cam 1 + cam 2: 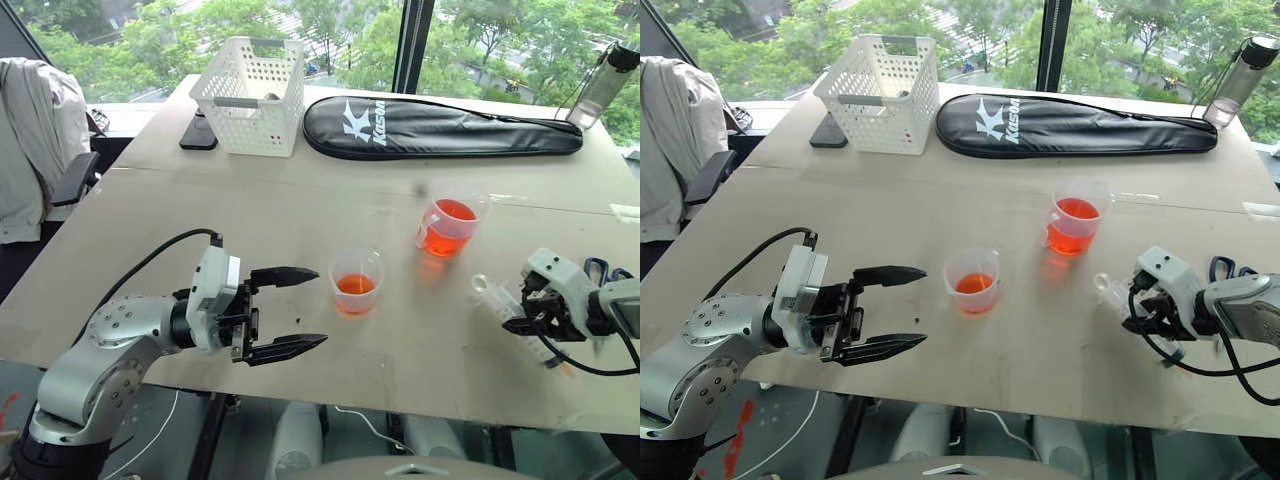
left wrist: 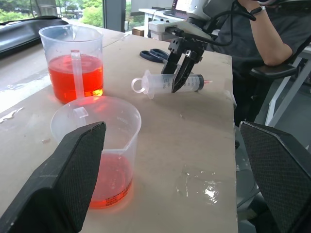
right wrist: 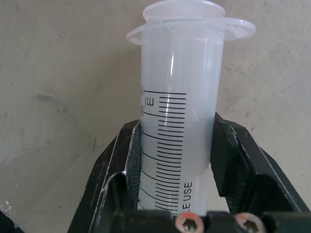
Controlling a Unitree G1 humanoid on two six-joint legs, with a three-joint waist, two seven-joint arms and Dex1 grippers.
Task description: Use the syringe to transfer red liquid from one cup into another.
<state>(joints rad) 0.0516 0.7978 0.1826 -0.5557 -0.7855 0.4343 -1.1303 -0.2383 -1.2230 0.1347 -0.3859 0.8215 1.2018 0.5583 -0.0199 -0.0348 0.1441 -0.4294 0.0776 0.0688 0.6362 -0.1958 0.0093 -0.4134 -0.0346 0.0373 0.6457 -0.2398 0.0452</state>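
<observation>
At table's (image 1: pixel 300 230) right edge we find right gripper (image 2: pixel 181 73) clamped across barrel of syringe (image 2: pixel 167 82); syringe lies flat on tabletop, plunger ring toward cups, tip toward edge. Blue-handled scissors (image 2: pixel 154 54) just beyond it. We note left gripper (image 1: pixel 285 312) hovering level, jaws spread wide, empty, pointing at smaller cup (image 1: pixel 356 281). Red liquid (image 1: pixel 355 284) shallow there. Handled measuring cup (image 1: pixel 447 226) farther back, fuller. White basket (image 1: pixel 250 95) and black racket case (image 1: pixel 440 127) at far side.
</observation>
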